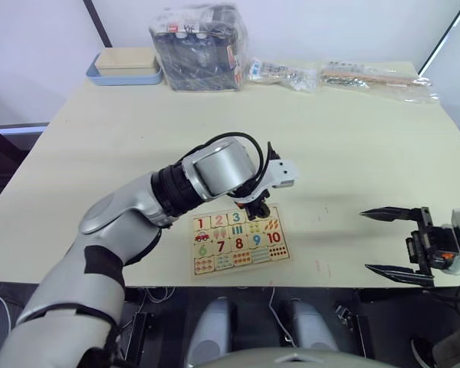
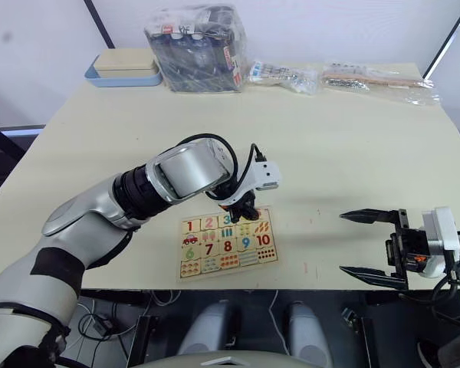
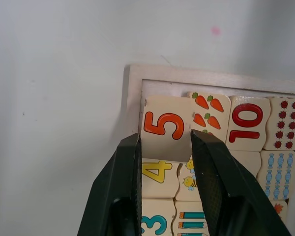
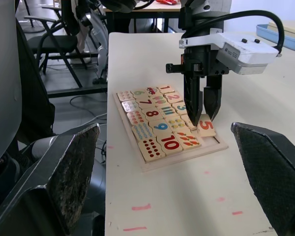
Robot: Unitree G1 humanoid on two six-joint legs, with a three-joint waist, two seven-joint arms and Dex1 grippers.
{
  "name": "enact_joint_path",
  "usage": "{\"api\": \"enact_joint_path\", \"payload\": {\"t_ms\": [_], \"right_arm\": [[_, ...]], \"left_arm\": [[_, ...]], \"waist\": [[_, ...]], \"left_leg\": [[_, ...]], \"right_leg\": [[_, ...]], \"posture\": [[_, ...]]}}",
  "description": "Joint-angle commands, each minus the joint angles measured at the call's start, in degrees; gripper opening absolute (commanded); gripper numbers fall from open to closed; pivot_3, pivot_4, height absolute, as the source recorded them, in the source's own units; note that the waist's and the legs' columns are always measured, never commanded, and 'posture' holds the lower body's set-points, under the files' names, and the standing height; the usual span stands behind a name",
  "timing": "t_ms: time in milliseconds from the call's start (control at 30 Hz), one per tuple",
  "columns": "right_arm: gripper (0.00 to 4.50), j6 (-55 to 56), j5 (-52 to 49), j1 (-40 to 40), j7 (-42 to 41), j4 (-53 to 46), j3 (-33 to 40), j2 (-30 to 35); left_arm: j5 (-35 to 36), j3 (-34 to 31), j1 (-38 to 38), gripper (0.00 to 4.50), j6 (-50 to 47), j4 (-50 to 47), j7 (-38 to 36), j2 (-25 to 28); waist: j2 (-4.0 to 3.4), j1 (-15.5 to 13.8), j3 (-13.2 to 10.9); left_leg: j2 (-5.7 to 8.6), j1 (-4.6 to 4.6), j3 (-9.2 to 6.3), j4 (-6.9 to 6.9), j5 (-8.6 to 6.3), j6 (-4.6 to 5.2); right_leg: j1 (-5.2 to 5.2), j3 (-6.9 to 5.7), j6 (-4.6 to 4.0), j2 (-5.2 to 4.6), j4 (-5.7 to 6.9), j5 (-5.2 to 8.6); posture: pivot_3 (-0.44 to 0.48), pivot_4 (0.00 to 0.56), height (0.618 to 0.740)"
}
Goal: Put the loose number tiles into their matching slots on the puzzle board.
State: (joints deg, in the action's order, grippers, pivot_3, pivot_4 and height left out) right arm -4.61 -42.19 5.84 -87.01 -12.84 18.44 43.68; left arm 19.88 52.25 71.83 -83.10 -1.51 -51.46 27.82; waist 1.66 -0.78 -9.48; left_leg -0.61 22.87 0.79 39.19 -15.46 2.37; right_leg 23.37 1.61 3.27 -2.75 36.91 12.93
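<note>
Left gripper (image 3: pixel 164 147) poised over the far corner of the flat pale wooden puzzle board (image 1: pixel 240 238), which lies near the front edge of the cream worktop (image 1: pixel 353 153); its two black fingers (image 3: pixel 119 187) stand either side of the small square pale wooden tile with the orange 5 (image 3: pixel 166 128), pinching it by its opposite edges. The tile sits slightly tilted, its near edge between the fingertips and its far edge over the board's last empty corner recess, overlapping the carrot picture tile (image 3: pixel 210 112) just beside it, so it looks not yet seated flat. Judged reason for the hold: an edge grip keeps the digit facing up and lets the tile be squared to the rim before it is let go. Just behind the fingers, tiles 4 (image 3: pixel 158 173) and 3 (image 3: pixel 157 223) sit in their slots in the same row; 1 and 2 also appear filled in the head views. This looks like the final tile of the five. Right gripper (image 2: pixel 377 244) hangs well apart from the board, off to the right by the worktop's front edge, fingers spread wide and carrying nothing, probably parked clear so it does not crowd the left arm. Risk: the tile catching on the rim or the carrot tile.
</note>
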Motion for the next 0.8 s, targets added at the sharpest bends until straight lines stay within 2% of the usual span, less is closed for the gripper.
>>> {"api": "enact_joint_path", "payload": {"t_ms": [33, 800], "right_arm": [[4.50, 0.7, -0.5, -0.1, 0.2, -1.8, 0.6, 0.0], [4.50, 0.8, -0.4, 0.4, 1.3, -2.6, 0.7, -0.3]], "left_arm": [[-0.5, -0.4, 0.6, 1.00, 1.2, -0.4, 0.3, -0.3], [-0.7, 1.6, 0.3, 1.00, 2.8, -0.6, 0.0, -0.1]], "waist": [[0.00, 0.0, 0.0], [0.00, 0.0, 0.0]], "left_leg": [[0.00, 0.00, 0.00, 0.00, 0.00, 0.00], [0.00, 0.00, 0.00, 0.00, 0.00, 0.00]], "right_leg": [[0.00, 0.00, 0.00, 0.00, 0.00, 0.00], [0.00, 0.00, 0.00, 0.00, 0.00, 0.00]], "posture": [[0.000, 0.150, 0.740], [0.000, 0.150, 0.740]]}}
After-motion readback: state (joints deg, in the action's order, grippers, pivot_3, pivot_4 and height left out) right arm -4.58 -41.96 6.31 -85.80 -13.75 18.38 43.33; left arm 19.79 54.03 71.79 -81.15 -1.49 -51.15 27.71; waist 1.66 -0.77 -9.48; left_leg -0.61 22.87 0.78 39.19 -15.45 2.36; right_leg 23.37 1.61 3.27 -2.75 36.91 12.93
